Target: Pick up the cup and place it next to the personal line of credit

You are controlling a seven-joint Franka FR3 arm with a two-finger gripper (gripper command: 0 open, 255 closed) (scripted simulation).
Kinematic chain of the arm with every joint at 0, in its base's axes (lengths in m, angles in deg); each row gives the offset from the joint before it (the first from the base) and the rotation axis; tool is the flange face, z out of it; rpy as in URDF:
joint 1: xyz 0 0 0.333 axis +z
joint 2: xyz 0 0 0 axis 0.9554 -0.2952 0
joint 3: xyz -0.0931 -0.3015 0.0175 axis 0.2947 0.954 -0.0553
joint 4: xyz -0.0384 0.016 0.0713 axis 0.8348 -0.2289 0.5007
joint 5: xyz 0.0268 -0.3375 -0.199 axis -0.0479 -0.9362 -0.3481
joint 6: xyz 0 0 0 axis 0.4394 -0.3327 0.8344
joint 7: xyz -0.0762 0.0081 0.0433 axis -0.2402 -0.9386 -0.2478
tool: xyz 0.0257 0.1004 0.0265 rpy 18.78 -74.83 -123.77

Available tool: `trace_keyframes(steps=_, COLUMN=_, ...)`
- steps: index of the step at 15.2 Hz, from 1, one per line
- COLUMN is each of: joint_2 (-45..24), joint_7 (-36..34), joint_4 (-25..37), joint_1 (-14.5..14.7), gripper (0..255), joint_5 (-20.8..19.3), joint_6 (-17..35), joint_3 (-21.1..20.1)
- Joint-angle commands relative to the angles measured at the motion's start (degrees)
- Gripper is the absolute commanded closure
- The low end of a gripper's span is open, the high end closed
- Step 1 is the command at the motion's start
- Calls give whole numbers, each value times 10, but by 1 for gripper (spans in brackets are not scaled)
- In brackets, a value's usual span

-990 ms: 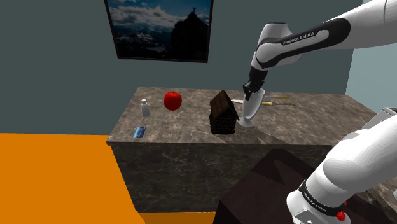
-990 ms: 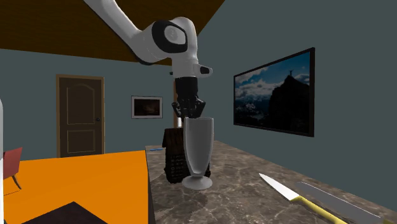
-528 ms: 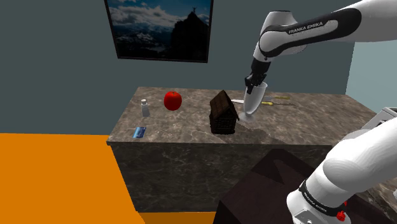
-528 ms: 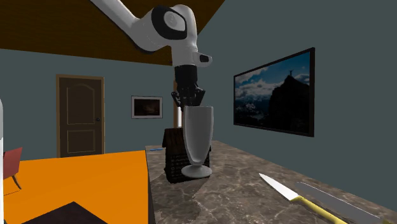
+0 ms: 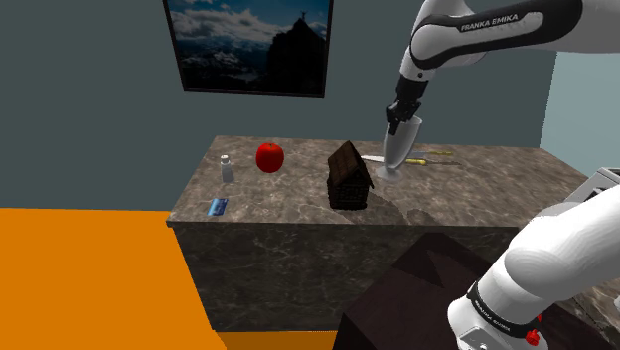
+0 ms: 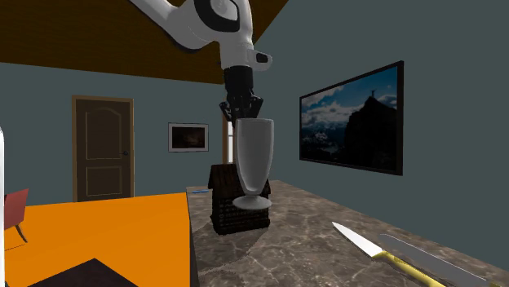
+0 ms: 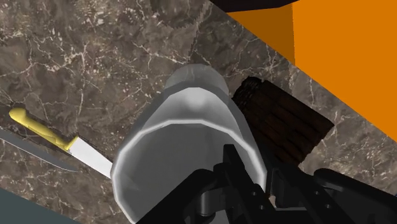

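Cup (image 6: 254, 159): tall grey footed vessel, likely rigid, light and slick-walled, so prone to swing or slip; hangs directly below the tool (image 6: 241, 112), which pinches its rim wall, foot clear of the desk (image 6: 310, 236); rim judged the sensible hold.

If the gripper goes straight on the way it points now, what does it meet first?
The gripper points down, holding the cup; the cup's foot would probably meet the counter first, close beside the little house.
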State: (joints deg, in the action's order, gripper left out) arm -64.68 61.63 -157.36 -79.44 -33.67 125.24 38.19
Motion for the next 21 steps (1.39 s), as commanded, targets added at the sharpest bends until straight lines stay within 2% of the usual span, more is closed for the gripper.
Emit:
trace_keyframes(steps=1, joint_2=0, joint_7=0, joint_4=16, joint_1=0, gripper=255, joint_5=0, joint_6=-15, joint_3=0)
trace_keyframes(steps=21, joint_2=-11, joint_7=2, joint_4=180, joint_1=3, gripper=255, joint_5=5, joint_6=-169, joint_3=-5)
